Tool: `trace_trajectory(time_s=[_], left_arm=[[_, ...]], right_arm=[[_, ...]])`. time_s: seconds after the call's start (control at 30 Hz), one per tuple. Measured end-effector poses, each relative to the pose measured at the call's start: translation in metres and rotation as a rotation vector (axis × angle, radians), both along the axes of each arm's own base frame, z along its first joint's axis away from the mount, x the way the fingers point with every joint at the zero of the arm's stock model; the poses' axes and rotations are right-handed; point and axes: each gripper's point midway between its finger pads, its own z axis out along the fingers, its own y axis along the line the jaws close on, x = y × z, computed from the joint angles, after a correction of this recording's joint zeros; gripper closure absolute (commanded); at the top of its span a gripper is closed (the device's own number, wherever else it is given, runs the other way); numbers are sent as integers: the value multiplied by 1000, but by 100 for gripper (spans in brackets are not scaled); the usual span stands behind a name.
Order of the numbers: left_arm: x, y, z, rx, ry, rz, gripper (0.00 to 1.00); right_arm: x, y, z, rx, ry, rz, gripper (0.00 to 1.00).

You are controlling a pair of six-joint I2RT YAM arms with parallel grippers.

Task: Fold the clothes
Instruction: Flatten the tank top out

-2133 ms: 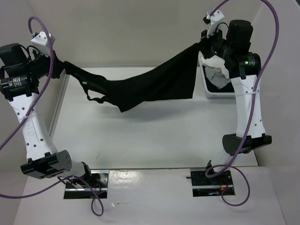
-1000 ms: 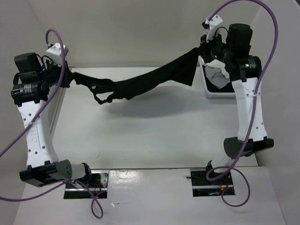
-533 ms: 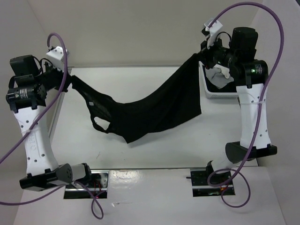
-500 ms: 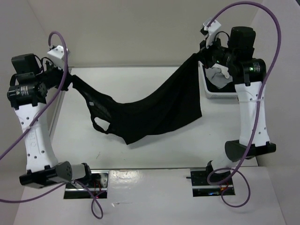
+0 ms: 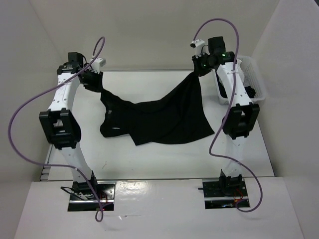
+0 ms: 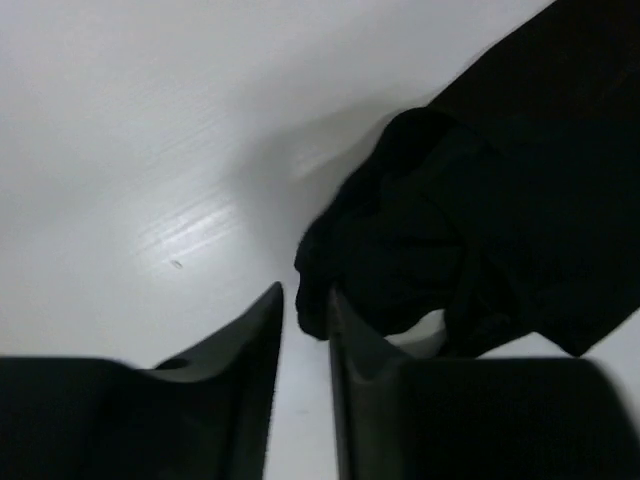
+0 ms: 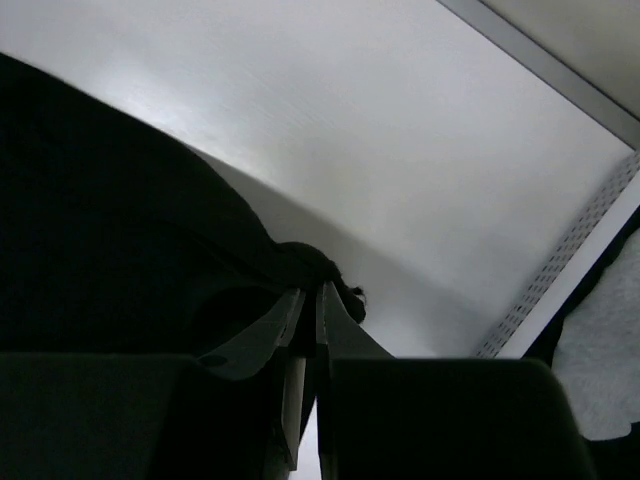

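The clothes, a plain black top [image 5: 157,119], hang between my two grippers at the far side of the table, and the lower part lies spread on the white surface. My left gripper [image 5: 92,79] is at the top's left corner. In the left wrist view its jaws [image 6: 305,292] stand slightly apart with bare table showing between them, and a bunch of black fabric [image 6: 400,250] rests just past the right fingertip. My right gripper [image 5: 199,68] holds the right corner higher. In the right wrist view it [image 7: 311,290] is pinched on a fold of the fabric [image 7: 120,220].
A white perforated basket [image 5: 253,82] stands at the far right beside the right arm. Its rim [image 7: 565,275] and a white cloth garment [image 7: 605,365] inside show in the right wrist view. White walls close in the table at the back and both sides.
Both arms have stretched out to the far side and come down. The top, hanging in the air before, now lies partly on the table. The left jaws have parted.
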Motion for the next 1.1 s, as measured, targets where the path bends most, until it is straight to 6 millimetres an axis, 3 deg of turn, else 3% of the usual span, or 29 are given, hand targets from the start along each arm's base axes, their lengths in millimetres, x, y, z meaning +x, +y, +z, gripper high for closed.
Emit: trace_trajectory(time_s=[0.07,0.1,0.23,0.27,0.37,0.43,0.53,0.7,0.83,1.0,1.1], left_arm=[[23,2,-21,3,30,31,49],[32,4,-28,5,39,44,32],[64,18,-48,18,43,130,6],[65,21,-49,28,45,149,3],[64,29,-50,58,39,185,2],[48,32,-55,66,61,199,2],[12,31,-67,84,121,188,2],[-71,22,-89,109,253,140,6],[-120,11,-104,103,324,100,15],[-149,1,-128,70,395,81,35],[-151,-2,-136,56,405,78,35]], right_arm=[[19,-4,-28,-26,39,-51,80],[30,-6,-37,-36,42,-78,78],[58,-17,-62,-86,39,-202,65],[59,-20,-64,-101,41,-225,64],[59,-17,-59,-102,31,-250,37],[56,-14,-56,-98,29,-246,25],[40,-11,-57,-103,49,-231,19],[-22,-8,-63,-138,100,-178,16],[-51,2,-59,-146,85,-131,16],[-58,7,-70,-146,91,-107,16],[-62,6,-79,-149,113,-104,16]])
